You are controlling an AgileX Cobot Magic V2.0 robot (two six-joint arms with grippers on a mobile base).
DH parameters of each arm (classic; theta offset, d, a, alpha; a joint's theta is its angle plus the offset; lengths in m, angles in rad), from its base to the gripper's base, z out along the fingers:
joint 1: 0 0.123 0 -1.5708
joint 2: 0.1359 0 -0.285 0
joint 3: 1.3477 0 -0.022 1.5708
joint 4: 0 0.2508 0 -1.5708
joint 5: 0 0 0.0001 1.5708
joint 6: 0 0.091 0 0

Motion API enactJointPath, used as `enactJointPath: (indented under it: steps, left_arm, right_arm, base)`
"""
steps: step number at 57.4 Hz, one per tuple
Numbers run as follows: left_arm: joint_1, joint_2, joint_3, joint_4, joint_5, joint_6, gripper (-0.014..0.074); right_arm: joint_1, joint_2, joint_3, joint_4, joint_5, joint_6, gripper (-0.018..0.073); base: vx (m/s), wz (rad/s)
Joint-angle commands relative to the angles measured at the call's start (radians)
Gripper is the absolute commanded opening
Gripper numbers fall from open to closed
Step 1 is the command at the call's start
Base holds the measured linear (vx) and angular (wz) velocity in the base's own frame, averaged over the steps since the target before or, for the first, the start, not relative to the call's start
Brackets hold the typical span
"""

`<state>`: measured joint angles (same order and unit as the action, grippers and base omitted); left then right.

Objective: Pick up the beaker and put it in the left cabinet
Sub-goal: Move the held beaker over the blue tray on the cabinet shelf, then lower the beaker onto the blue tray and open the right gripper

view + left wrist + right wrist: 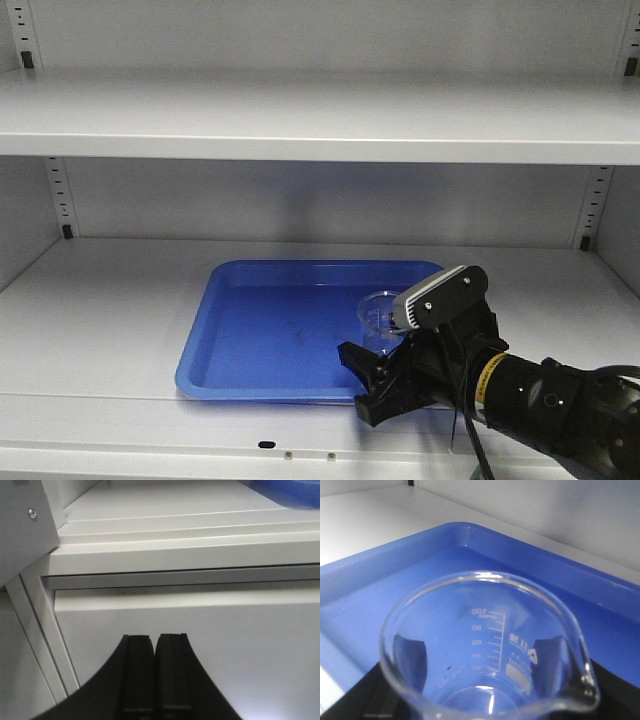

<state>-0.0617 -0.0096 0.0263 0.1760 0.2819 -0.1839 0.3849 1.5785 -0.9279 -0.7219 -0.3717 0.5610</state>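
Note:
The beaker (pixel 381 316), small and clear with white graduation marks, stands upright over the front right part of a blue tray (pixel 270 335) on the left cabinet's (pixel 100 300) lower shelf. My right gripper (pixel 362 382) is shut on the beaker near its base. In the right wrist view the beaker (pixel 490 630) fills the frame, with a dark finger (pixel 410 655) seen through the glass on each side. I cannot tell whether its base touches the tray. My left gripper (pixel 155 639) is shut on nothing, below the cabinet's front edge (pixel 175 555).
An upper shelf (pixel 320 125) runs across above the tray. Slotted rails (pixel 62 200) stand at the back corners. The tray's raised rim (pixel 470 532) rings the beaker, and a corner of the tray (pixel 295 490) shows in the left wrist view.

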Motion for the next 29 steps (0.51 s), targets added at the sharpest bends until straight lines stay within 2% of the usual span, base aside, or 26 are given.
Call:
enactJointPath:
  steps: [1,8,24,29]
  left_arm:
    - [-0.001,-0.017,-0.009,-0.002,-0.083,-0.003,0.0004]
    - [-0.001,-0.017,-0.009,-0.002,-0.083,-0.003,0.0004]
    - [-0.001,-0.017,-0.009,-0.002,-0.083,-0.003,0.0004]
    - [-0.001,-0.017,-0.009,-0.002,-0.083,-0.003,0.0004]
  right_arm:
    - [-0.004,0.003,-0.058,0.07,-0.074,-0.009,0.0104]
    - [-0.004,0.08,-0.134,0.108,-0.079,-0.009,0.0104]
    - [-0.004,0.254,-0.322,0.112,-0.092,-0.002,0.0106]
    - [-0.004,0.254,-0.322,0.111,-0.092,-0.002,0.0107]
  base:
    - [0.0,0.0]
    - [0.0,0.0]
    - [0.0,0.0]
    - [0.0,0.0]
